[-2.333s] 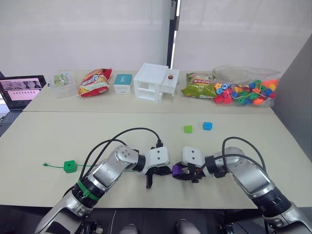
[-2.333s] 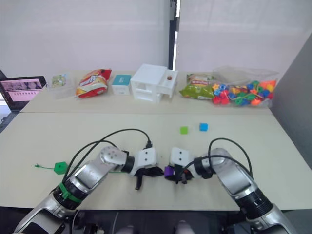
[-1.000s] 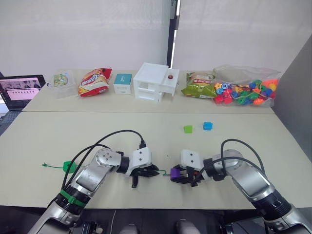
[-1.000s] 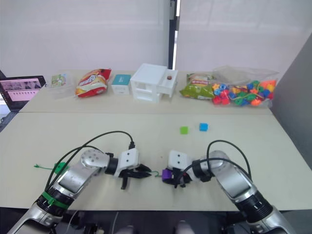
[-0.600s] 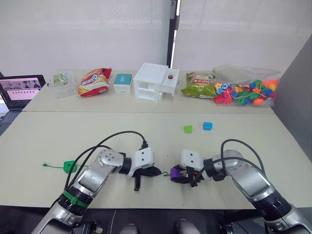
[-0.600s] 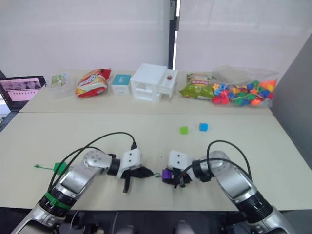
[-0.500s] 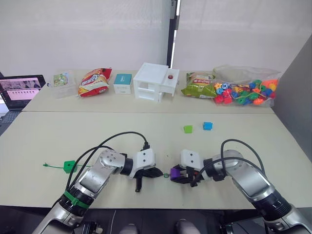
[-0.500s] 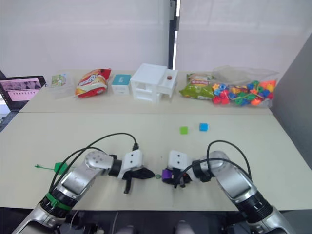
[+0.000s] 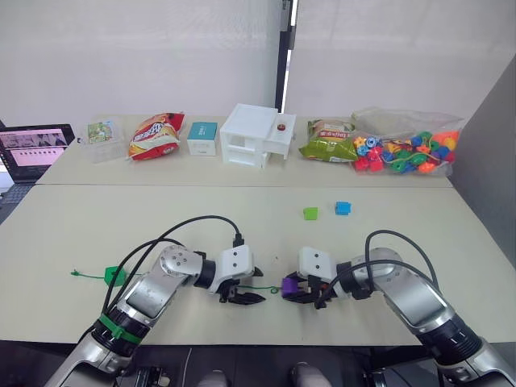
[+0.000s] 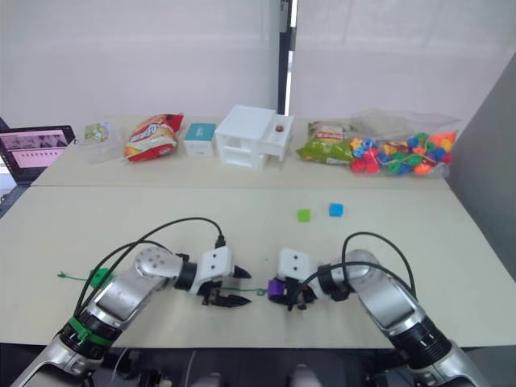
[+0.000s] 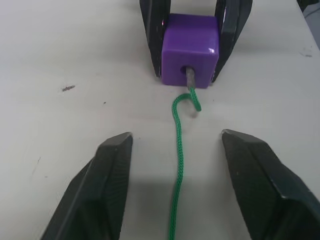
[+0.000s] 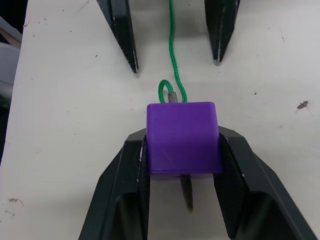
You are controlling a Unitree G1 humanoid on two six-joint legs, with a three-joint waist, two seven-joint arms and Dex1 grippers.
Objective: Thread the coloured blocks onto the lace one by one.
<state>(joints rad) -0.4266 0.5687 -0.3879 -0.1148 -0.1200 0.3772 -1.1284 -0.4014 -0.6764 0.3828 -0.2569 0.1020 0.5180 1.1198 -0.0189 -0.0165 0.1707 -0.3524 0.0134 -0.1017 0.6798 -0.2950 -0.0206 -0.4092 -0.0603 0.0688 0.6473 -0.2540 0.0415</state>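
Note:
My right gripper (image 9: 290, 288) is shut on a purple block (image 12: 182, 137) low over the table. The green lace (image 11: 177, 150) has its stiff tip pushed into the block's hole, and the tip pokes out on the far side between the right fingers (image 12: 131, 172). My left gripper (image 9: 247, 295) stands open just left of the block, its fingers (image 11: 107, 185) either side of the lace without touching it. The lace trails left to a green block (image 9: 115, 276) threaded on it. A loose green block (image 9: 311, 213) and a blue block (image 9: 343, 208) lie further back.
Along the back stand a white drawer box (image 9: 258, 135), snack bags (image 9: 157, 135), a teal box (image 9: 203, 138) and a clear bag of coloured beads (image 9: 407, 151). A laptop (image 9: 36, 147) sits at the far left. Black cables arc over both arms.
The left gripper pushed the lace tip right into the purple block, then opened and let go of the lace. The right gripper kept still with the block.

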